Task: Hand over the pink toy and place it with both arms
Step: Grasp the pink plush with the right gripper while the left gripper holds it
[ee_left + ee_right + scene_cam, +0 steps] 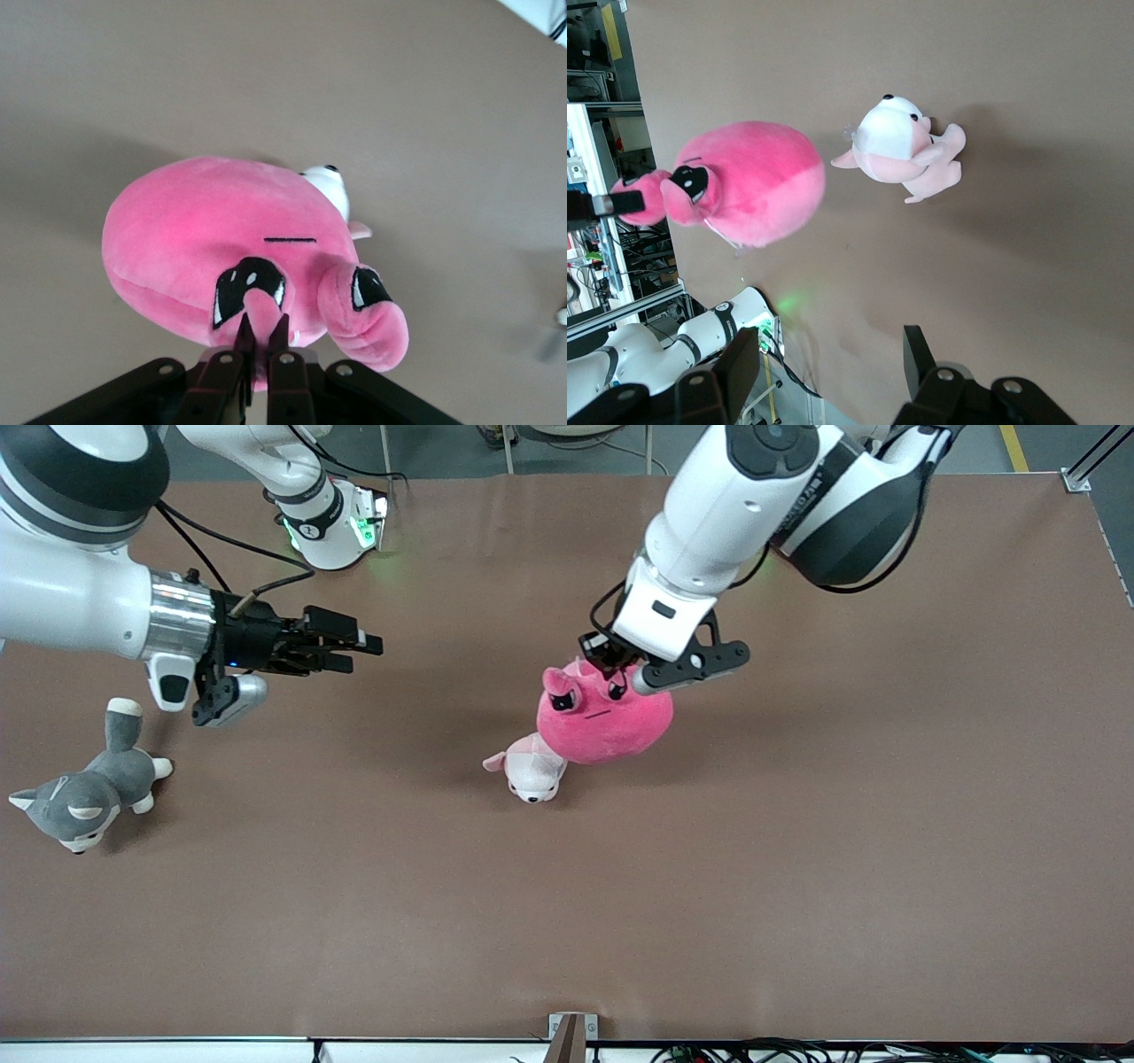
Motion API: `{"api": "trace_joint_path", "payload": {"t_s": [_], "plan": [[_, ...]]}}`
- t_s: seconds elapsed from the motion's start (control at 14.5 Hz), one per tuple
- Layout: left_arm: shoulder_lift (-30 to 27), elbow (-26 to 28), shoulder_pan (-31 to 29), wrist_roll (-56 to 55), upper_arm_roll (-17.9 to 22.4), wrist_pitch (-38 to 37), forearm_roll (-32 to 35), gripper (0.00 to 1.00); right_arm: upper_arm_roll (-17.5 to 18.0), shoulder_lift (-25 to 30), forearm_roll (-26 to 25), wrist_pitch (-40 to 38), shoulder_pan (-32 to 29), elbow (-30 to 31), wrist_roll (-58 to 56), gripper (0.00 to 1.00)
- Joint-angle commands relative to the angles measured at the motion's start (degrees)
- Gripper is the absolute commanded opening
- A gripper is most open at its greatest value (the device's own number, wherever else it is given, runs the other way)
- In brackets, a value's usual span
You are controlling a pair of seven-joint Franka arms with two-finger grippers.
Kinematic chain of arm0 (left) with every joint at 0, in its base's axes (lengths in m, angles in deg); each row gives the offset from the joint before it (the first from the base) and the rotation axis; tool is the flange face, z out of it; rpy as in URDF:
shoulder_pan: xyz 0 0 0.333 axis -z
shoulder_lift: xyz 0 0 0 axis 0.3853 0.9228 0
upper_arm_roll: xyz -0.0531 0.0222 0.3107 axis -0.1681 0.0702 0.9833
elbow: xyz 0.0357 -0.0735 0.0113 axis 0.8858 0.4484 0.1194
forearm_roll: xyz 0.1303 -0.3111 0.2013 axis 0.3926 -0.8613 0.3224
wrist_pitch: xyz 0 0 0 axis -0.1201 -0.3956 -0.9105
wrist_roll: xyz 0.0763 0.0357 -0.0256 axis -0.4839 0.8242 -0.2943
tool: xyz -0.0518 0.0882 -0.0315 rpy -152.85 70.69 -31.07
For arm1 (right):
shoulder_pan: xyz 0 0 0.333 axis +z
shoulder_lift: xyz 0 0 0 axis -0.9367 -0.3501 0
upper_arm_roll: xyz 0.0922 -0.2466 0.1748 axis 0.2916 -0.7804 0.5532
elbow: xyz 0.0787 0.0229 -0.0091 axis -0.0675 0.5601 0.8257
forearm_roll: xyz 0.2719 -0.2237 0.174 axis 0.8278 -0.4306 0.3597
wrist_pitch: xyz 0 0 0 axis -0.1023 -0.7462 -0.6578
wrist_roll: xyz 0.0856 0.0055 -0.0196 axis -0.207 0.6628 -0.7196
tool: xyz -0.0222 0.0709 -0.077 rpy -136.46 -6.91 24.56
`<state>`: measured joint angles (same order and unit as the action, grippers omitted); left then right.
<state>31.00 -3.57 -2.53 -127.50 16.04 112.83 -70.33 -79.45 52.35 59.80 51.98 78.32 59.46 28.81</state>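
The pink toy [604, 717] is held clear of the table [797, 850] by the left gripper [611, 662], whose fingers are pinched together on a small ear at the top of the plush, so the pickup is judged complete; the toy hangs over the middle of the table, just above a small pale pink-and-white plush [532, 771]. The right gripper [354, 646] is held in the air toward the right arm's end of the table, away from a grey-and-white plush dog [84, 797], with its fingers apart and nothing between them. The handover itself and the final placing are judged not yet done.
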Motion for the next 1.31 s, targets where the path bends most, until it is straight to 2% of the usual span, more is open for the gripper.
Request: {"api": "trace_joint_path", "payload": {"t_s": [0.0,0.21,0.48,0.69,0.97,1.24], "plan": [[1.46,-2.40,2.10,-4.53,0.05,1.93,-0.43,0.00,-0.46,-1.11,1.38,2.58,2.95,-0.09,1.42,0.73],[2.08,-2.49,3.42,-6.91,0.05,3.00,-0.43,0.00,-0.46,-1.73,1.64,5.13,5.15,-0.44,3.87,0.73],[2.08,-2.49,4.21,-8.41,0.05,3.96,-0.43,0.00,-0.46,-2.44,5.68,5.14,5.95,-1.50,7.84,0.73],[2.17,-2.49,4.48,-9.38,0.05,4.93,-0.43,0.00,-0.46,-3.49,5.77,6.19,8.23,-1.85,7.92,0.72],[2.17,-2.49,4.74,-9.65,0.05,4.93,-0.43,0.00,-0.46,-5.16,5.95,11.28,11.13,-2.12,9.06,0.71],[2.17,-2.49,5.35,-9.99,0.05,5.11,-0.43,0.00,-0.46,-7.27,5.95,12.52,13.59,-4.75,11.17,0.71]]}}
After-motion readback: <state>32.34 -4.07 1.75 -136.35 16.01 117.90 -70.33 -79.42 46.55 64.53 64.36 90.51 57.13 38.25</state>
